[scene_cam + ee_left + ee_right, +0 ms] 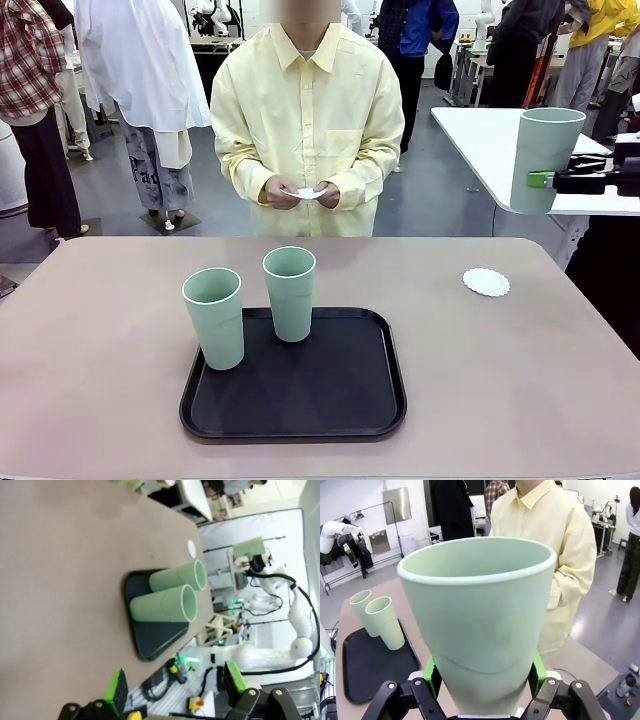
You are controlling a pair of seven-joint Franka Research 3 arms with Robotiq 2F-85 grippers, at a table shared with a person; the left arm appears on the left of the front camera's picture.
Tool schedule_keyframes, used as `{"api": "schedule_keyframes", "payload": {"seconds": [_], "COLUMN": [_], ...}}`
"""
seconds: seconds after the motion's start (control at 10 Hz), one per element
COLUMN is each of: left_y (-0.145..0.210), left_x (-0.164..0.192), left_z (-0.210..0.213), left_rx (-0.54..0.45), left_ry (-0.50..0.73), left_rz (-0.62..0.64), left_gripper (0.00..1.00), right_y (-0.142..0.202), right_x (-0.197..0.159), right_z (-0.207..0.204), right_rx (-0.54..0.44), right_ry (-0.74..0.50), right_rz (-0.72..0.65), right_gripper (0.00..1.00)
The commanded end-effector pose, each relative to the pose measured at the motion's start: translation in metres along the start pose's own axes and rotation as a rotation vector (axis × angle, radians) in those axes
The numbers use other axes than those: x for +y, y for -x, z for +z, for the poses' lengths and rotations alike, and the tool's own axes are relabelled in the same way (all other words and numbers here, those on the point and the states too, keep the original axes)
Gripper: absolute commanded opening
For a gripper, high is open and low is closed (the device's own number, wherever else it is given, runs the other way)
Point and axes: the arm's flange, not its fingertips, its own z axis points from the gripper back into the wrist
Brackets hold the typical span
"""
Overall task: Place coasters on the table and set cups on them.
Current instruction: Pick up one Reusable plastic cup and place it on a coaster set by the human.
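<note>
Cup (pixel 480 620) upright, clamped in right claw (pixel 485 676)

Bright even indoor light, soft shadows, wrist views warped

Two cups (pixel 213 318) obstruct tray (pixel 340 400) left; open table (pixel 100 330) around coaster (pixel 486 282)

Polished grey floor (pixel 440 200), glossy white table (pixel 480 140) at far right, white walls (pixel 345 495), bright even light
</note>
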Motion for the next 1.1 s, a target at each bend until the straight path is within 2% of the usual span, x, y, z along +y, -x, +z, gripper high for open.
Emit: {"api": "schedule_keyframes", "payload": {"seconds": [0.0,0.4,0.5,0.8,1.0], "left_y": [-0.001,-0.001,-0.001,-0.001,-0.001], "left_x": [0.0,0.0,0.0,0.0,0.0], "left_z": [0.001,0.001,0.001,0.001,0.001], "left_rx": [-0.009,-0.009,-0.009,-0.009,-0.009], "left_ry": [0.018,0.018,0.018,0.018,0.018], "left_rz": [-0.016,-0.016,-0.016,-0.016,-0.016], "left_gripper": [1.0,1.0,1.0,1.0,1.0], "right_y": [-0.002,0.0,0.006,0.039,0.061], "right_x": [0.0,0.0,-0.001,-0.027,-0.048], "right_z": [0.0,0.001,-0.016,-0.049,-0.051], "right_rx": [0.012,0.003,-0.002,-0.029,-0.018], "right_ry": [0.017,0.006,-0.071,-0.243,-0.292], "right_rz": [0.011,0.002,0.092,0.202,0.221], "right_gripper": [0.82,0.82,0.82,0.82,0.82]}}
